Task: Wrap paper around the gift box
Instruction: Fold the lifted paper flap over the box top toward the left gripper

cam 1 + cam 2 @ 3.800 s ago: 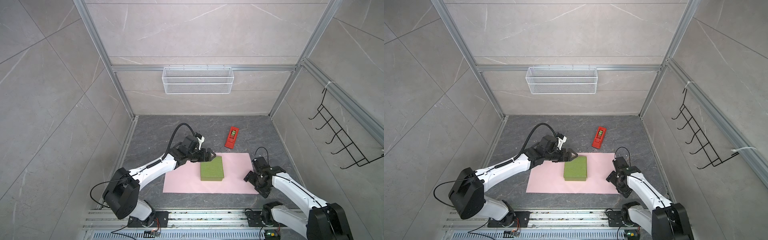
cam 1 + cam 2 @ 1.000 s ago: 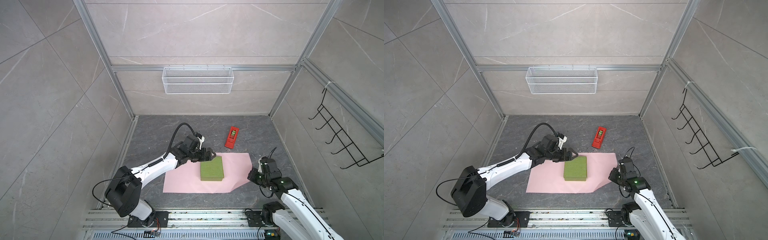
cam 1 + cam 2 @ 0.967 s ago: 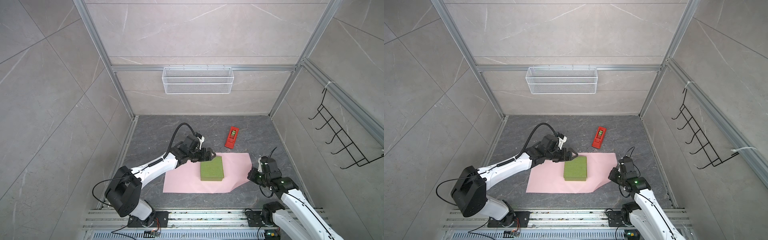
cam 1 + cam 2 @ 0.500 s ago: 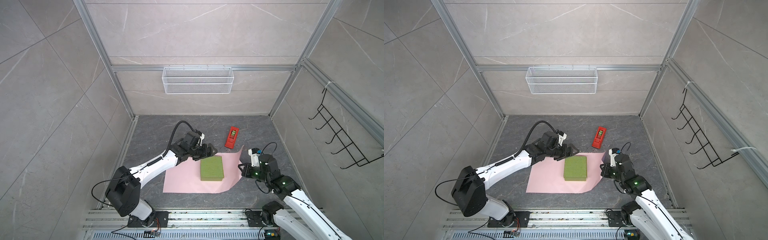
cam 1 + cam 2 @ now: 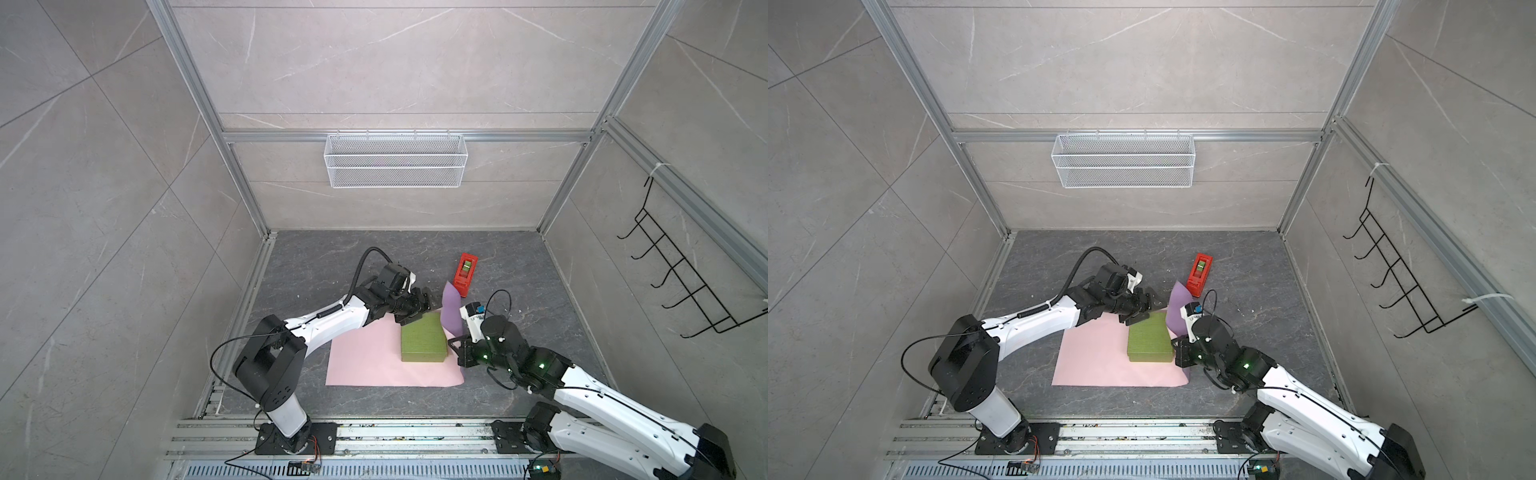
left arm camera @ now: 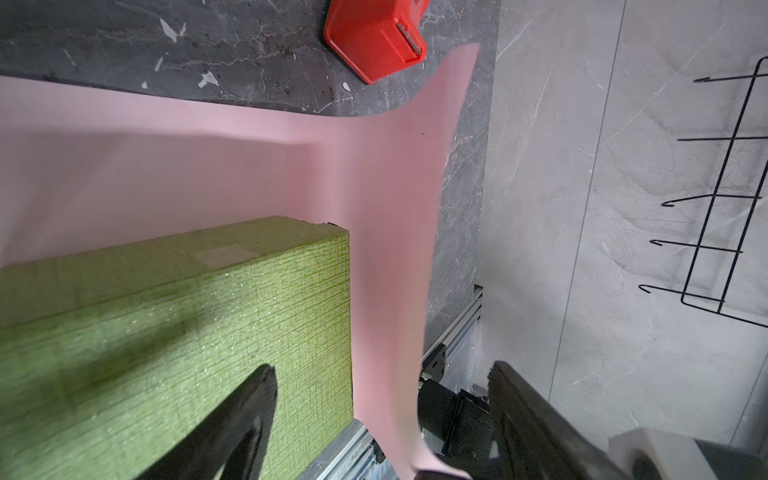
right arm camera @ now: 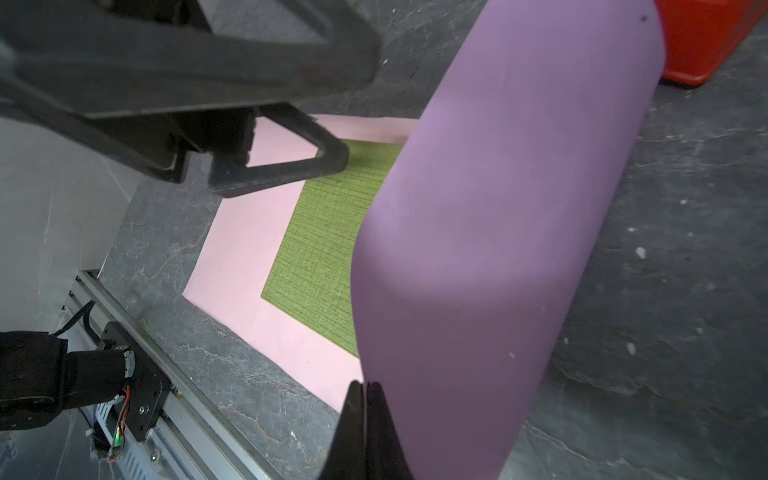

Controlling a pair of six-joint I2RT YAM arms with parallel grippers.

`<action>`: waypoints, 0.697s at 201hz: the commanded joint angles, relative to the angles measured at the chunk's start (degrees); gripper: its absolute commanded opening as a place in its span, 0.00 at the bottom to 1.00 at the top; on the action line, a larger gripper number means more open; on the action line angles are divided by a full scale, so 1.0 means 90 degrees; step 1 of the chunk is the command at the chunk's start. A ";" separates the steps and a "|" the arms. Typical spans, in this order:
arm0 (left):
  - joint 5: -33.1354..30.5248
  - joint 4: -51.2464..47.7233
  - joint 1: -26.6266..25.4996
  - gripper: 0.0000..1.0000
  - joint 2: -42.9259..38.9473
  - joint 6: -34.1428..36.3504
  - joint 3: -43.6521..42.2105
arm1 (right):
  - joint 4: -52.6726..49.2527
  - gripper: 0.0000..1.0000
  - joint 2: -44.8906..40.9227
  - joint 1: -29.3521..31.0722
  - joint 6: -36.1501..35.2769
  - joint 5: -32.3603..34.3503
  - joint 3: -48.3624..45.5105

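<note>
Matte olive-green cuboid gift box (image 5: 423, 344) sits on thin pink-and-lilac paper sheet (image 5: 365, 361). Right gripper (image 7: 365, 390) clenched on sheet's edge, lilac flap raised beside box. Left gripper (image 5: 417, 312) spread, empty, above box's far edge. Best: draw flap taut over top while left steadies box.
</note>
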 commanded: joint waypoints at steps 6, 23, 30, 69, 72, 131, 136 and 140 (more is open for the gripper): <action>0.0286 0.0343 -0.0112 0.72 0.0199 -0.0265 0.0243 | 0.0494 0.03 0.0323 0.0458 0.0240 0.0605 0.0203; 0.0148 0.0214 -0.0144 0.64 0.0251 -0.0207 0.0207 | 0.0682 0.03 0.0528 0.0694 0.0310 0.0765 0.0241; 0.0104 0.0176 -0.0160 0.61 0.0267 -0.0178 0.0185 | 0.0745 0.03 0.0614 0.0786 0.0337 0.0835 0.0263; -0.0113 0.0027 -0.0189 0.39 0.0285 -0.0050 0.0106 | 0.1066 0.03 0.1047 0.1209 0.0418 0.1178 0.0342; -0.0144 0.0001 -0.0185 0.37 0.0275 -0.0025 0.0106 | 0.1075 0.03 0.1069 0.1231 0.0423 0.1202 0.0343; -0.0530 -0.0317 -0.0172 0.08 0.0227 0.0401 0.0019 | 0.1131 0.19 0.1157 0.1374 0.0487 0.1453 0.0339; -0.0542 -0.0330 -0.0161 0.05 0.0214 0.0440 0.0006 | 0.1055 0.24 0.1131 0.1376 0.0501 0.1471 0.0363; -0.0544 -0.0328 -0.0142 0.03 0.0202 0.0468 -0.0015 | 0.0965 0.29 0.1104 0.1379 0.0516 0.1482 0.0396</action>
